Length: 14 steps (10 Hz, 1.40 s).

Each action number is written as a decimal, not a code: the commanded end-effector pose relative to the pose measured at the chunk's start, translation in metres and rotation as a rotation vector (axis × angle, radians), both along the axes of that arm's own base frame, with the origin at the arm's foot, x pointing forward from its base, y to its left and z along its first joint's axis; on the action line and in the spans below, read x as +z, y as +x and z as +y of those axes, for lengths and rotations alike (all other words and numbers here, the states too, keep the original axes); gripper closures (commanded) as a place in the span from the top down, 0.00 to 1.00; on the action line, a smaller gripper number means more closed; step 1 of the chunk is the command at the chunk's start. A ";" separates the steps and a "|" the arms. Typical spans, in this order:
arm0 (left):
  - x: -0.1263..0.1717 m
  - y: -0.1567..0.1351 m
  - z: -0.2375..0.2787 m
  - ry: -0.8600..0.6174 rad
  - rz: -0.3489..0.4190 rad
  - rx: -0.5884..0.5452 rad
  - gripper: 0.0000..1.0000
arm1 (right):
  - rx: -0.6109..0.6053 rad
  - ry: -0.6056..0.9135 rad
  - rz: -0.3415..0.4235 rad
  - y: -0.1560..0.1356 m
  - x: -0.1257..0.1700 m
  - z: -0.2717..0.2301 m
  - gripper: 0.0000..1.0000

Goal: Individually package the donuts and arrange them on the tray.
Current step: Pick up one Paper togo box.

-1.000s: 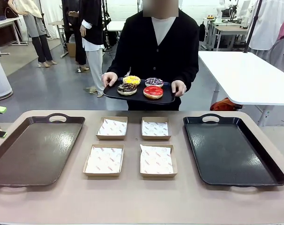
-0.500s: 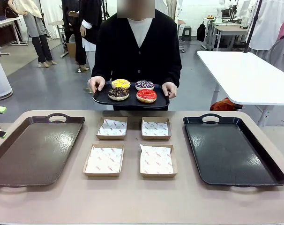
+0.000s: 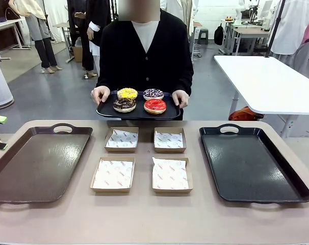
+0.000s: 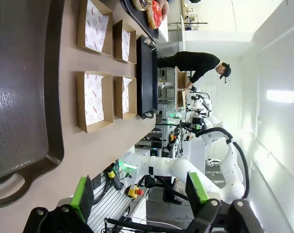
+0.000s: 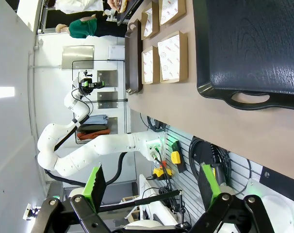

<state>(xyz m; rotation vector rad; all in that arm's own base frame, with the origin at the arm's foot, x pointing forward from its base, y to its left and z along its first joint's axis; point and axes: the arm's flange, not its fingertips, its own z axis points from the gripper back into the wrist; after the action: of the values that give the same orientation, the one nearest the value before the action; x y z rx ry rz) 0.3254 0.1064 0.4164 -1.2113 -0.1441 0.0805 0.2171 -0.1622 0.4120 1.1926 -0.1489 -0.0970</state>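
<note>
Nothing is packaged yet. The four donuts [image 3: 155,105] are lying flat, icing up, two by two on a small tray [image 3: 167,115] that a person is holding just beyond the table's [image 3: 144,219] far edge. Being rings, they are showing no long axis. The boxes [image 3: 113,174] mid-table are sitting empty. The left gripper [image 4: 139,183] and right gripper [image 5: 152,174] are gaping wide, gripping nothing.

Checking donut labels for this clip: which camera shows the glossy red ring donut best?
Front view: the glossy red ring donut lies whole and unobstructed on the black tray held by the person. The left wrist view catches it sideways, cropped at the top edge. In the right wrist view it is too small to tell.
</note>
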 end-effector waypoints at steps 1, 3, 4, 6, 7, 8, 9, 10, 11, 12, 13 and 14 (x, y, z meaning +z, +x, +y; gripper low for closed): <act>0.001 0.001 0.001 -0.009 -0.001 -0.003 1.00 | -0.001 0.012 -0.008 0.000 0.001 0.000 1.00; 0.001 0.001 0.001 -0.009 -0.001 -0.003 1.00 | -0.001 0.012 -0.008 0.000 0.001 0.000 1.00; 0.001 0.001 0.001 -0.009 -0.001 -0.003 1.00 | -0.001 0.012 -0.008 0.000 0.001 0.000 1.00; 0.001 0.001 0.001 -0.009 -0.001 -0.003 1.00 | -0.001 0.012 -0.008 0.000 0.001 0.000 1.00; 0.001 0.001 0.001 -0.009 -0.001 -0.003 1.00 | -0.001 0.012 -0.008 0.000 0.001 0.000 1.00; 0.001 0.001 0.001 -0.009 -0.001 -0.003 1.00 | -0.001 0.012 -0.008 0.000 0.001 0.000 1.00; 0.001 0.001 0.001 -0.009 -0.001 -0.003 1.00 | -0.001 0.012 -0.008 0.000 0.001 0.000 1.00; 0.001 0.001 0.001 -0.009 -0.001 -0.003 1.00 | -0.001 0.012 -0.008 0.000 0.001 0.000 1.00; 0.001 0.001 0.001 -0.009 -0.001 -0.003 1.00 | -0.001 0.012 -0.008 0.000 0.001 0.000 1.00; 0.001 0.001 0.001 -0.009 -0.001 -0.003 1.00 | 0.000 0.000 0.000 0.000 0.000 0.000 1.00; 0.001 0.001 0.001 -0.009 -0.001 -0.003 1.00 | 0.063 -0.083 0.002 0.015 0.022 0.017 1.00; 0.001 0.001 0.001 -0.009 -0.001 -0.003 1.00 | 0.114 -0.173 0.036 0.036 0.043 0.036 1.00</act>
<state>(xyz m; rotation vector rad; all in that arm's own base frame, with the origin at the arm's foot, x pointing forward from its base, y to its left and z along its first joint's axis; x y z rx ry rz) 0.3254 0.1065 0.4163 -1.2117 -0.1438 0.0806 0.2332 -0.1441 0.4310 1.1156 -0.1075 -0.0377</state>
